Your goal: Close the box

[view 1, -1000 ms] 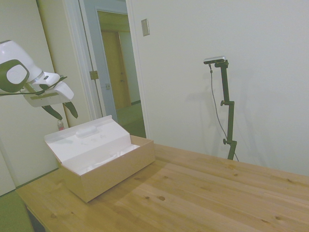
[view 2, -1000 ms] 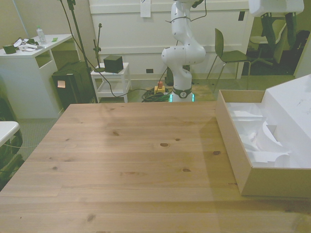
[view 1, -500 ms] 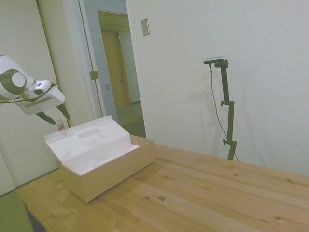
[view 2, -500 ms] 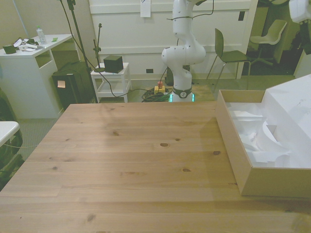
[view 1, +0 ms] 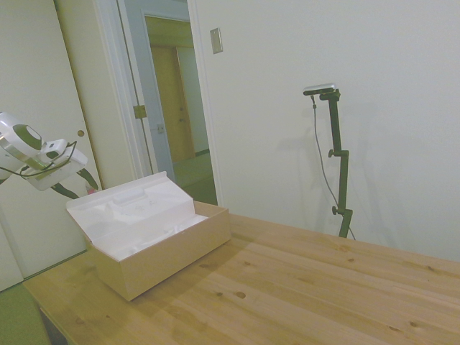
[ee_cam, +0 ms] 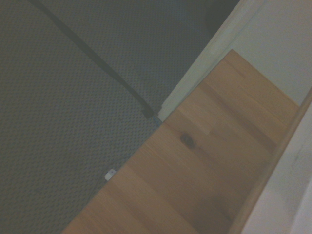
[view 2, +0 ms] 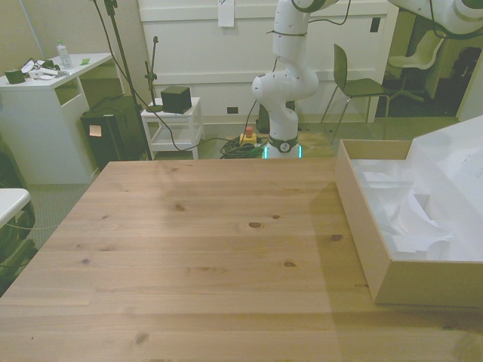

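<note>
Gaping box (view 1: pixel 154 241), no legible label

One box (view 1: pixel 154 241), one table (view 1: pixel 302 287), two chairs (view 2: pixel 358 79).

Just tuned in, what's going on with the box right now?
Nothing is touching the box yet. It sits open on the wooden table, its lid tilted back and white paper visible inside. The tool hangs in the air behind the raised lid, fingers apart and holding nothing. Closing has not begun.
</note>
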